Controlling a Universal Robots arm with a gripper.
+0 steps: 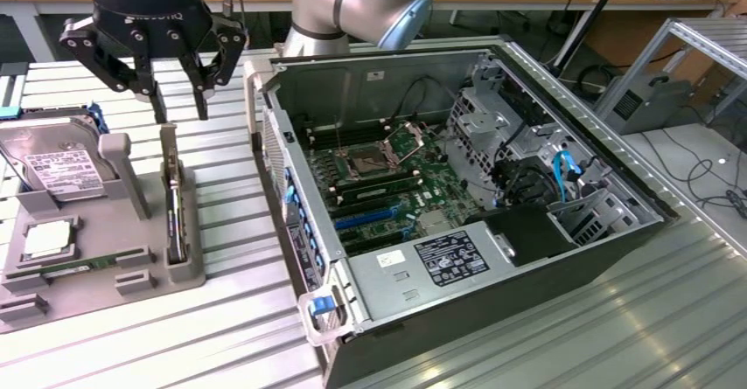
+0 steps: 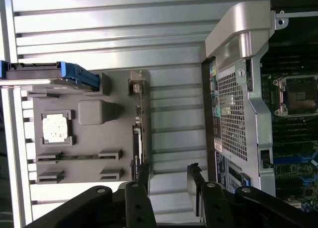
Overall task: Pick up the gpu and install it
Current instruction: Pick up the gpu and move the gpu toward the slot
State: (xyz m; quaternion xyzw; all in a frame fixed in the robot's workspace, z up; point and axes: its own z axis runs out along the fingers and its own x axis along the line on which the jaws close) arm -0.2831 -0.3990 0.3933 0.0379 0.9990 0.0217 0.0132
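So the pincer [image 1: 181, 109] is half open with nothing in it, hanging just over the far end of the gpu [image 1: 175, 205]. The gpu stands on its edge in a slot of the gray holder tray [image 1: 105, 275], right next to the hard drive [image 1: 52, 166] parked in the same tray. From the wrist view one fingertip [image 2: 144, 172] lines up with the card's edge. The open computer case [image 1: 467, 188] lies beside the tray on the slatted table [image 1: 233, 336].

Slatted table [image 1: 233, 345], grey tray [image 1: 70, 299], computer case [image 1: 386, 79]
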